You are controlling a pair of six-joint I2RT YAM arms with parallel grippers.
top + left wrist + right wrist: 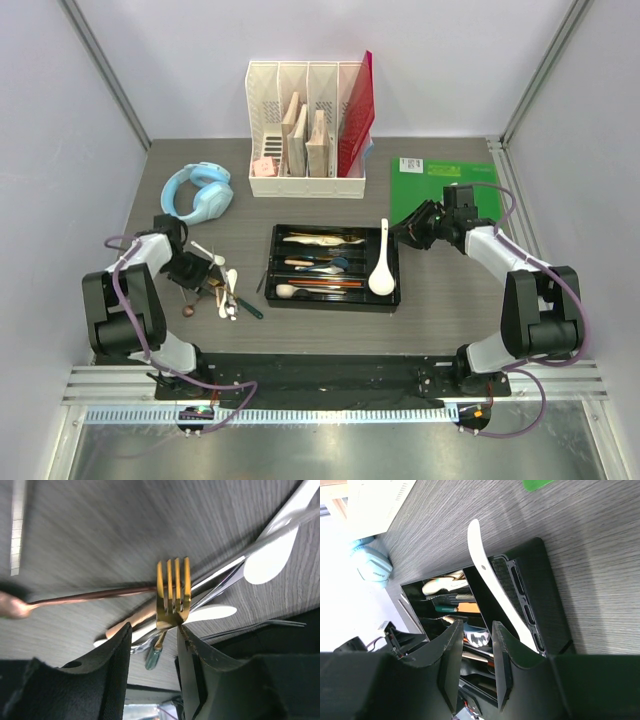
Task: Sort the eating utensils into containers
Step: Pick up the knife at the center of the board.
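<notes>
Left claw (154,630): jaws apart, straddling the neck of a gold metal fork (173,592), no clamp seen. Tines pointed away past the fingertips, over a loose pile of white and silver cutlery (270,562). Right claw (472,632): jaws apart, empty. A white ceramic soup spoon (487,575) lay just ahead, in the end compartment of the black plastic divided tray (545,590).

You look down on a grey wood-grain table (450,310) boxed in by plain pale walls (450,60). Aluminium posts (105,70) rise at its far corners, a metal rail (100,385) lines its near edge, and the light is bright and even.
</notes>
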